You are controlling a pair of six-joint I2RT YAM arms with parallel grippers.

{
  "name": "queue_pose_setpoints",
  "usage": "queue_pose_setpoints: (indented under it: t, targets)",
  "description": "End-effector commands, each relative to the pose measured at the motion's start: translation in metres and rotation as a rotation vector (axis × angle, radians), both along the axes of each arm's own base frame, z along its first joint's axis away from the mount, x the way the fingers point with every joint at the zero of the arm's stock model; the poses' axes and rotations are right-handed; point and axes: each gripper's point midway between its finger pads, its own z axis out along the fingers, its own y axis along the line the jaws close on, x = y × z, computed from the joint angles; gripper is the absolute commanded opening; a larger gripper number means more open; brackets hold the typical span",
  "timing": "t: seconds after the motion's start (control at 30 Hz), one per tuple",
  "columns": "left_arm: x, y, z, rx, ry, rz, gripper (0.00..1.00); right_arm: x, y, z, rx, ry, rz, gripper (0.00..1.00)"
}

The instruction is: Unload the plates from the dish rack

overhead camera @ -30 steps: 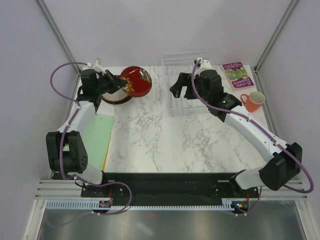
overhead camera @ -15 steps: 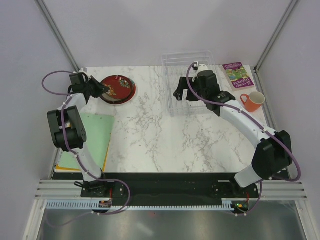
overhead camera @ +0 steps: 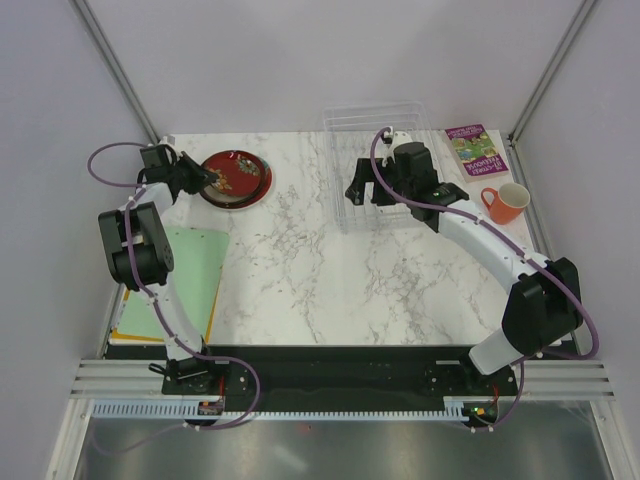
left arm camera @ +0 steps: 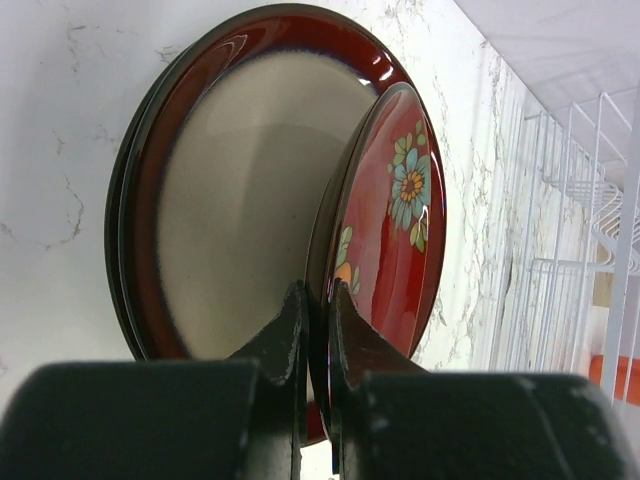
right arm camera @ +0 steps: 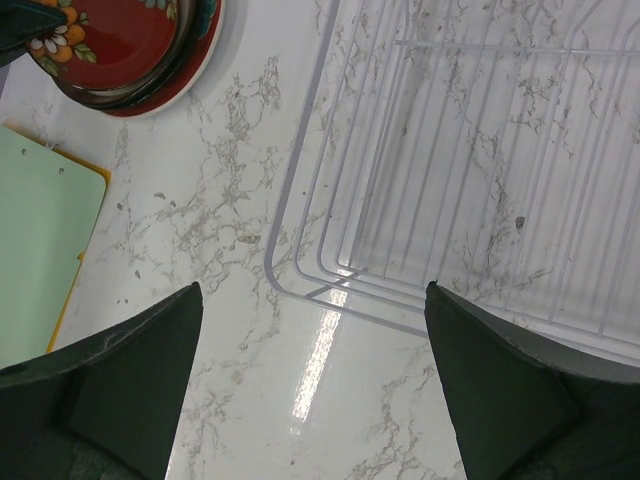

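A round red plate with painted flowers (left arm camera: 385, 215) is held tilted, pinched at the rim by the left gripper (left arm camera: 315, 300), over a cream-faced round plate with a dark red rim (left arm camera: 250, 200) topping a stack (overhead camera: 235, 178) at far left. A white rectangular wire dish rack (overhead camera: 345, 125) is set flat well to its right.

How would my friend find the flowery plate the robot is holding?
Go to the far left corner of the marble table, where plates are piled. The flowery plate is the top one, its rim pinched by the left end effector. It is red with painted flowers; the plate beneath it has a plain cream face.
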Motion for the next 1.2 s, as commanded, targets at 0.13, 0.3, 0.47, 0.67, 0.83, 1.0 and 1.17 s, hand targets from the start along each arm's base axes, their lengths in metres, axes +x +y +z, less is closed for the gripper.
queue_pose_setpoints:
  t: [0.13,0.3,0.47,0.67,0.83,1.0,1.17]
  targets:
    - [0.014,0.005,0.010,0.048,-0.067,-0.037,0.17,-0.001,-0.001,0.003,0.009,-0.019,0.016,0.98]
    - [0.011,0.001,0.002,0.041,-0.049,-0.055,0.25,-0.004,-0.001,0.005,0.016,-0.022,0.014,0.98]
    - [0.010,0.004,-0.003,0.059,-0.041,-0.056,0.35,-0.006,-0.005,0.007,0.016,-0.027,0.007,0.98]
    - [0.003,0.002,-0.003,0.053,-0.007,-0.067,0.66,-0.010,-0.008,0.008,0.019,-0.027,0.003,0.98]
    - [-0.001,0.005,0.006,0.074,0.003,-0.043,0.69,-0.016,-0.012,0.007,0.022,-0.023,-0.003,0.98]
    - [-0.013,0.011,0.034,0.126,-0.014,-0.011,1.00,-0.023,-0.020,0.011,0.013,-0.040,-0.022,0.98]
    - [-0.034,0.016,0.063,0.193,-0.031,0.017,1.00,-0.030,-0.036,0.013,-0.029,-0.060,-0.061,0.98]
